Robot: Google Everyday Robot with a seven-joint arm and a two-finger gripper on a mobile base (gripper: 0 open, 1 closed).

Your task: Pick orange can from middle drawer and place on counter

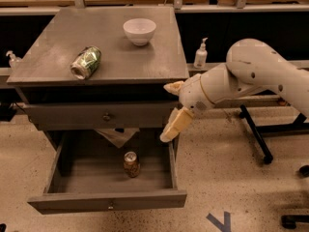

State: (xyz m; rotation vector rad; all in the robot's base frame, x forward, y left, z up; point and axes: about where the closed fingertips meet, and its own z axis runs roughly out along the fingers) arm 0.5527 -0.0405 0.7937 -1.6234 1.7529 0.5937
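The orange can stands upright on the grey floor of the open middle drawer, near its centre. My gripper hangs at the cabinet's right front corner, above the drawer's right wall and up and to the right of the can. Its two tan fingers are spread apart, with nothing between them. The counter is the grey top above.
A green-and-white can lies on its side on the counter's left, and a white bowl stands at its back. A closed drawer front with a knob sits above the open drawer. A white pump bottle and black stand legs are to the right.
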